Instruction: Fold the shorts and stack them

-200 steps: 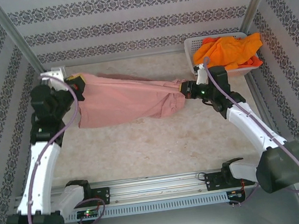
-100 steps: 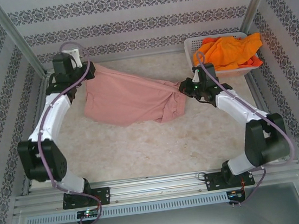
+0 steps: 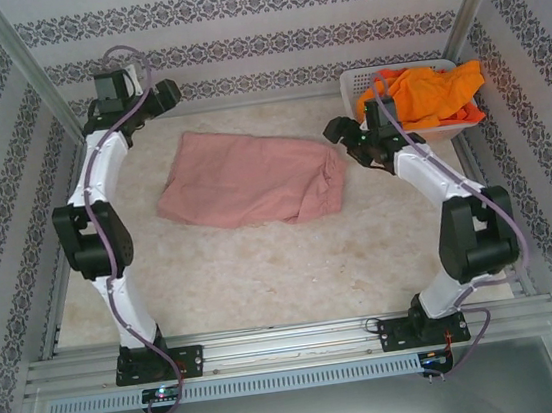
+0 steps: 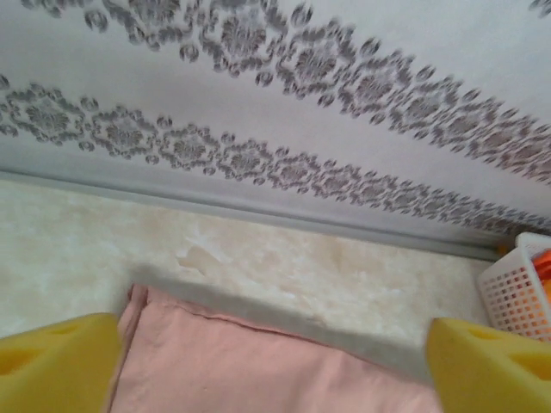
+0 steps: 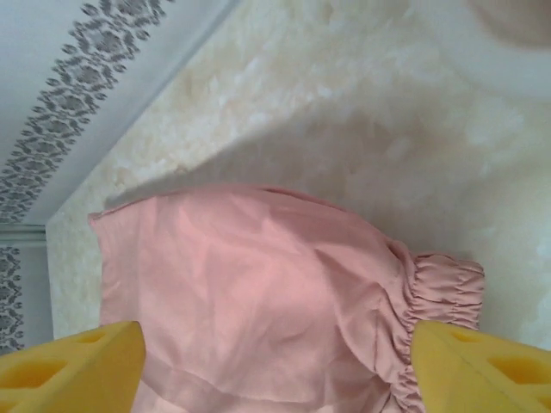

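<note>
Pink shorts (image 3: 248, 182) lie flat; orange shorts (image 3: 428, 92) heaped.

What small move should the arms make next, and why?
Probably bring the left gripper and right gripper down to pinch the near corners of the pink shorts for a fold: both are open and empty, and the shorts lie spread flat, unfolded.

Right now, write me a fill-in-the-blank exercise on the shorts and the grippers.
1. The pink shorts lie on the table, gripped by ____ arm.
2. The heap of shorts in the white basket is ____ in colour.
3. The left gripper and the right gripper both have their jaws ____.

Missing words: neither; orange; open.
</note>
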`<state>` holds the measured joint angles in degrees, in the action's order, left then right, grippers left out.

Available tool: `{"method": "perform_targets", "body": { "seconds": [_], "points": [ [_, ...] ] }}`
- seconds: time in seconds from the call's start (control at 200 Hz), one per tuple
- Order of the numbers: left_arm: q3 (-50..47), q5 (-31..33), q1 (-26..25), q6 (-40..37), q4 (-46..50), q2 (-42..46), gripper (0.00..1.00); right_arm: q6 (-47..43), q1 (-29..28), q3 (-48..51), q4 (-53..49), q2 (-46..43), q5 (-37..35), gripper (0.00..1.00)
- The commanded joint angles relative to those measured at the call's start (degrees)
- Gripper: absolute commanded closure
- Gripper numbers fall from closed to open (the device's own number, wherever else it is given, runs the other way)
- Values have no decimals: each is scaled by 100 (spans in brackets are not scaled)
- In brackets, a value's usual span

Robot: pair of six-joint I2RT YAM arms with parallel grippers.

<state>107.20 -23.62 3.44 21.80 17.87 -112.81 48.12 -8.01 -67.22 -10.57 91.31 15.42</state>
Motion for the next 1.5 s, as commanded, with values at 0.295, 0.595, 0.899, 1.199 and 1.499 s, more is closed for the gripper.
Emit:
{"method": "perform_targets", "body": {
  "seconds": [0.295,0.595,0.899,1.199,1.499],
  "points": [
    [-4028,-642,-575,1227,-2216,2278,0,308,-1275,85,185,83,849,12],
    [-5094,-431,-839,1336,-3063,1483,0,371,-1563,575,201,589,805,12],
    [-5616,-225,-600,1159,-3331,885,0,121,-1299,1238,103,502,893,11],
    [-6044,-104,-87,953,-3170,960,0,-142,-932,1704,-21,380,1130,10],
    [-6275,-270,345,947,-3161,1131,1,-354,-726,2057,-130,60,1598,10]
  ]
}}
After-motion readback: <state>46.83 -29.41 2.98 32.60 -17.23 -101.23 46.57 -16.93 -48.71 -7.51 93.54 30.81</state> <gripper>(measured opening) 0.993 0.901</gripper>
